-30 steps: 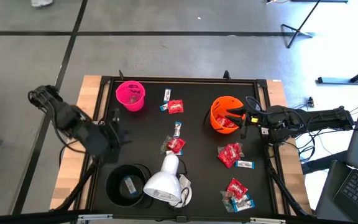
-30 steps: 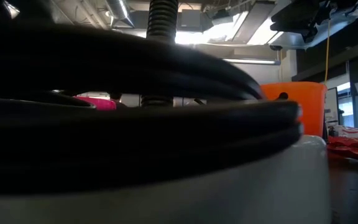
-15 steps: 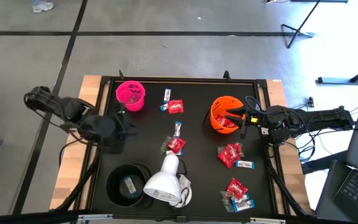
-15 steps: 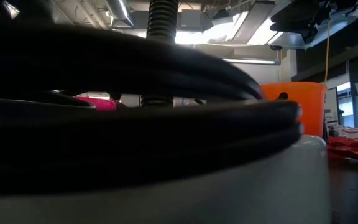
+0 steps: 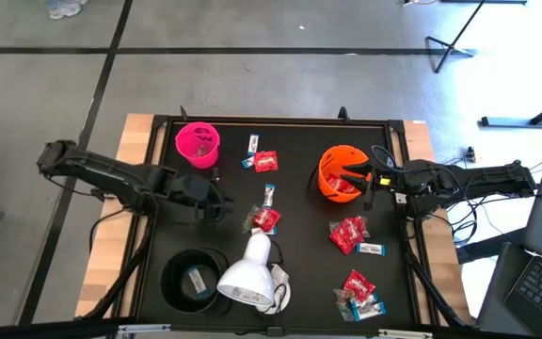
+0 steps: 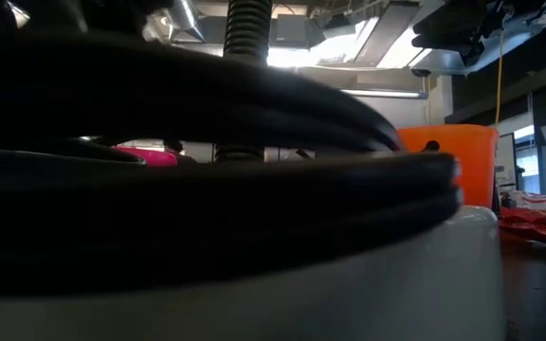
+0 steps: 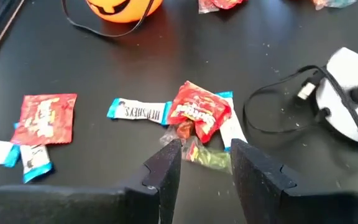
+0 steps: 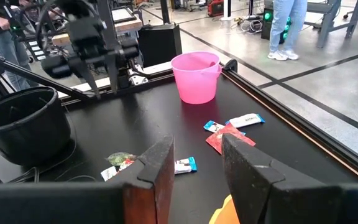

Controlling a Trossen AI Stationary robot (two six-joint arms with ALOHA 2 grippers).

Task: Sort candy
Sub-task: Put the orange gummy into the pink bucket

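Candy lies scattered on the black table [image 5: 299, 273]: a red packet with a white-and-blue bar and a greenish piece in the middle [image 5: 264, 218] [image 7: 201, 112], a pair at the far side [image 5: 264, 161], and clusters at the right [image 5: 349, 234] [image 5: 358, 285]. My left gripper [image 5: 220, 201] [image 7: 205, 165] is open, just left of the middle cluster, its fingers short of the greenish piece [image 7: 207, 157]. My right gripper [image 5: 351, 176] [image 8: 197, 165] stands open over the orange cup [image 5: 337, 174], holding nothing.
A pink cup [image 5: 198, 144] stands at the far left. A black cup [image 5: 194, 278] with one sweet inside stands at the near left. A white lamp head [image 5: 248, 276] with its cable lies beside it, near the middle cluster. People stand in the room beyond [image 8: 288, 25].
My left gripper has swung out from the table's left edge toward the right and sunk, stretching toward the middle candy cluster. Its fingers have stayed open. The candy and the cups have not moved.
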